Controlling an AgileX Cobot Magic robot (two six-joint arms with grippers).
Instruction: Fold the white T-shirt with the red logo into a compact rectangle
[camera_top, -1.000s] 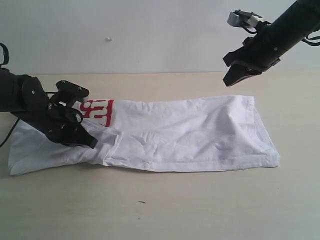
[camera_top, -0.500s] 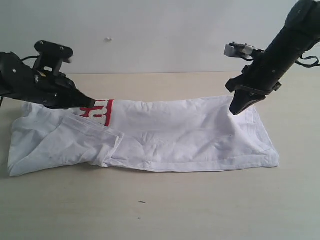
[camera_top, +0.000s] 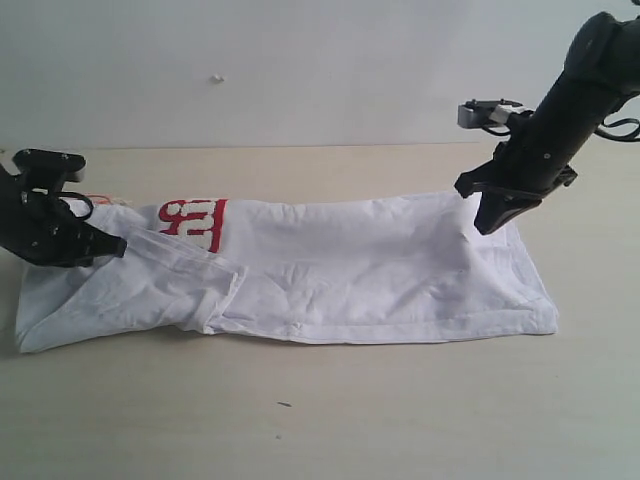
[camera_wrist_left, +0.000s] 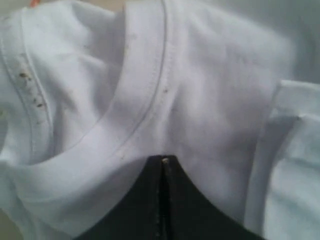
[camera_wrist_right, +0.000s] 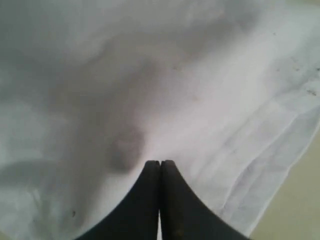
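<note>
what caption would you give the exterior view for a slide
The left gripper and right gripper, both shut, at opposite ends of the lengthwise-folded white T-shirt, its red logo partly showing.

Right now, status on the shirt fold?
Left gripper shut at the collar; right gripper shut at the other end. Shirt a long strip, not yet compact. Nothing blocking.

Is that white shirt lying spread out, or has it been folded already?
Partly folded: the white T-shirt lies as a long narrow band, layers doubled over, with only an end of the red logo showing.
</note>
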